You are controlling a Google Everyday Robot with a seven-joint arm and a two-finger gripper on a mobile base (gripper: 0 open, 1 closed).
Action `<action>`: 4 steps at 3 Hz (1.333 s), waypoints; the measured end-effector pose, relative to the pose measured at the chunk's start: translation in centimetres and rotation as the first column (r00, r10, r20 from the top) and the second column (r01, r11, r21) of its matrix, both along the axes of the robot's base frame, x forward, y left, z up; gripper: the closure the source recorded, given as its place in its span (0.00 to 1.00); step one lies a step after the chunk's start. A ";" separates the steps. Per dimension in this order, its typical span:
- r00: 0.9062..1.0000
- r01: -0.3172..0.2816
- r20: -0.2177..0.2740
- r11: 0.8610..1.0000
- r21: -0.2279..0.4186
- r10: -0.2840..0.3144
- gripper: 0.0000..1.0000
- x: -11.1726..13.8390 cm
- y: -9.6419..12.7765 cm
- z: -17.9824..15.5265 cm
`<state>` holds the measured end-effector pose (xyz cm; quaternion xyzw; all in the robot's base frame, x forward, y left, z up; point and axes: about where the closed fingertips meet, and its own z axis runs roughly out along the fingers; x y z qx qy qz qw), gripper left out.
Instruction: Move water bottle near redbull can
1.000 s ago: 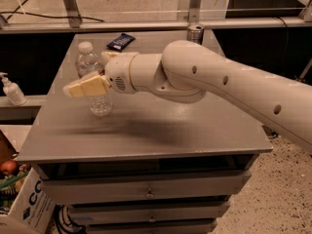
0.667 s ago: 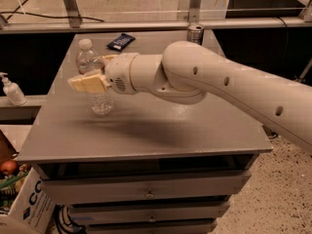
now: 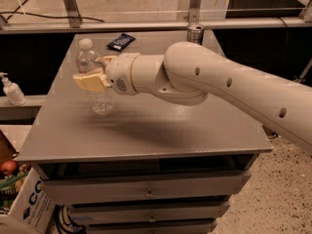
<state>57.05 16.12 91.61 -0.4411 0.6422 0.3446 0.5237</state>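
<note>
The water bottle (image 3: pixel 101 100), clear ribbed plastic with a white cap, stands upright at the left side of the grey table (image 3: pixel 161 130). My gripper (image 3: pixel 92 70) is shut on the bottle's middle, one cream finger (image 3: pixel 90 80) in front of it and the other behind. The bottle's base is at or just above the tabletop. The redbull can (image 3: pixel 195 33) stands at the table's far edge, well to the right of the bottle and behind my arm.
A flat dark blue snack packet (image 3: pixel 121 41) lies at the far edge between bottle and can. A white pump dispenser (image 3: pixel 10 89) stands on a lower shelf at left. A cardboard box (image 3: pixel 27 204) sits on the floor at lower left. Drawers are under the tabletop.
My gripper and the bottle have hardly moved; the bottle stays upright in the grip.
</note>
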 end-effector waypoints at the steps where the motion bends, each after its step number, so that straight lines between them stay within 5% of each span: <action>1: 1.000 -0.003 0.002 1.000 0.000 0.003 1.00 -0.1 0.2 0.1; 2: 1.000 0.006 0.015 1.000 -0.013 -0.006 1.00 -0.3 -0.5 0.8; 4: 0.992 0.110 0.069 0.991 -0.072 -0.105 1.00 -0.1 -6.2 3.8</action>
